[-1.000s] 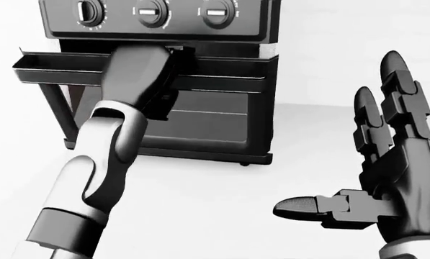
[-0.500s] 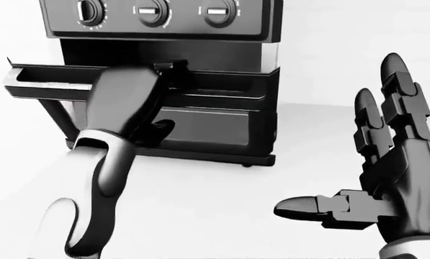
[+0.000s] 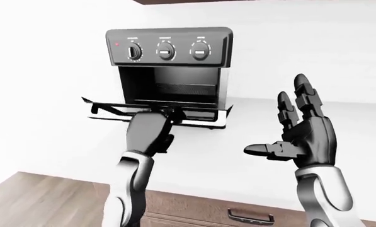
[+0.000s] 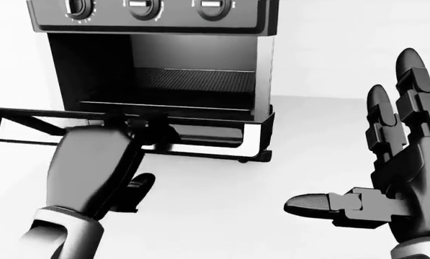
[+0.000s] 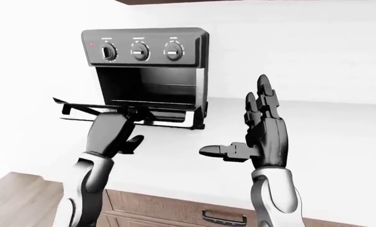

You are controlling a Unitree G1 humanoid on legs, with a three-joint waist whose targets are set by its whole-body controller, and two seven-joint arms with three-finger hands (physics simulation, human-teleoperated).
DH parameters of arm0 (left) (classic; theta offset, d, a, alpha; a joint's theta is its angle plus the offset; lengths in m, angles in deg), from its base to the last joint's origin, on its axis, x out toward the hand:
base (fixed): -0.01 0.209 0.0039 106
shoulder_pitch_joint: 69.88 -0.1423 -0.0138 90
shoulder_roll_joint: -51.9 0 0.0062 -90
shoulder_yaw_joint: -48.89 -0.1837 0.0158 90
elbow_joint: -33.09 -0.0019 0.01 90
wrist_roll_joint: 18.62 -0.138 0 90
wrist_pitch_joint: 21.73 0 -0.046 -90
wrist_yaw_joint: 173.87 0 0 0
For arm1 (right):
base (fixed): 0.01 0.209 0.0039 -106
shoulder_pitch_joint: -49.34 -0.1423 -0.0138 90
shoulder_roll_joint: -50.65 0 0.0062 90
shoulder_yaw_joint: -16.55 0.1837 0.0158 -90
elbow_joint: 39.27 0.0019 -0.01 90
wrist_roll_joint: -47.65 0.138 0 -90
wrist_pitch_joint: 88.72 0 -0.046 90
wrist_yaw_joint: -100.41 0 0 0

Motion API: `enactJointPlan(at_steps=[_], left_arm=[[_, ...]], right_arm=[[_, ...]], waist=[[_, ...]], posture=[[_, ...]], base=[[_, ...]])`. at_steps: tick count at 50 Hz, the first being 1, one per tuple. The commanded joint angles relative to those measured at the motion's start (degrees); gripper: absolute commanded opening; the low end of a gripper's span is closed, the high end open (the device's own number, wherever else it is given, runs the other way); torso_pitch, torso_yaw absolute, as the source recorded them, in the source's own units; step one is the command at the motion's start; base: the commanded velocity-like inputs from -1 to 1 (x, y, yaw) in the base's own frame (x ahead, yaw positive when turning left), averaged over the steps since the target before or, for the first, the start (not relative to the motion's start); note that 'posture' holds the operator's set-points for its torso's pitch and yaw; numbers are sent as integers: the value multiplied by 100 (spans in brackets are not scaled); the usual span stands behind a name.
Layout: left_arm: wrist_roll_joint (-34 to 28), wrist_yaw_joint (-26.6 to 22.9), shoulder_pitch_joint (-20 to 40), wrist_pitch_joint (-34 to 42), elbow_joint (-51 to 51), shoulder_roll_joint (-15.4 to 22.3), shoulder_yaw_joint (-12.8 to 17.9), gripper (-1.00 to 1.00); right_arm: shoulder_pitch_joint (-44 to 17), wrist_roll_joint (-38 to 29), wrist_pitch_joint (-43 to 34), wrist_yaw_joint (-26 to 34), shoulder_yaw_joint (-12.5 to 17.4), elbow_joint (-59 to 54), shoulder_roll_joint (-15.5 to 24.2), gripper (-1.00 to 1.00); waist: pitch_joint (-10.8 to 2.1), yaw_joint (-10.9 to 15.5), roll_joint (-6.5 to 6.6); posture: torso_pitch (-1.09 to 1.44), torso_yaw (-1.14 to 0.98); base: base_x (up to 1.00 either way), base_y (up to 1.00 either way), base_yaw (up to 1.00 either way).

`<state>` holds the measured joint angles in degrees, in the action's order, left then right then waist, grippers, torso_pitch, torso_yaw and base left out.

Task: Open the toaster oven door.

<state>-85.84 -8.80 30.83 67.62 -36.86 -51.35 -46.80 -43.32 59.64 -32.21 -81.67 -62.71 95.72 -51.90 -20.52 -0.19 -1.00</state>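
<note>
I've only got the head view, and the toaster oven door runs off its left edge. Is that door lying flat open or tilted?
Observer: In the left-eye view the door is tilted at the foot of the toaster oven, and its left end juts past the oven's side.
Operator: Where is my left hand along it?
Observer: The left hand is at the door's near edge, roughly midway along. I cannot tell whether its fingers grip.
Operator: Anything lower down?
Observer: A drawer handle on a wooden cabinet front, below the open right hand.
</note>
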Motion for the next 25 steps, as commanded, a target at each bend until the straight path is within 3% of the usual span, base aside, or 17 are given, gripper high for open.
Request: enactJointPlan(at_steps=[1,10,15,17,25], left_arm=[[54,-86,-46,124,-68,83,255,-13],[174,53,-778,-58,291,138,389,-5],[138,-9,-1120,-128,523,94,310,25],[156,-72,-1241,-137,644,74,295,28],[162,-99,-1748,-241,1059,24,195,21]], right_arm=[[-121,16,144,6,-10,142,24,100],[-117,-10,178,-2,-47,107,13,100],[-104,2,154,-2,-29,144,14,100],[-100,13,149,0,-13,153,15,100],[-87,61,122,0,60,195,28,100]], waist=[[51,5,-33],[4,-19,4],[-5,-12,10],[-7,-4,10],[3,23,3]], posture=[[-50,0],[-50,0],[-50,0],[-50,0],[-50,0]], base=[[0,0,0],[0,0,0],[0,0,0],[0,0,0],[0,0,0]])
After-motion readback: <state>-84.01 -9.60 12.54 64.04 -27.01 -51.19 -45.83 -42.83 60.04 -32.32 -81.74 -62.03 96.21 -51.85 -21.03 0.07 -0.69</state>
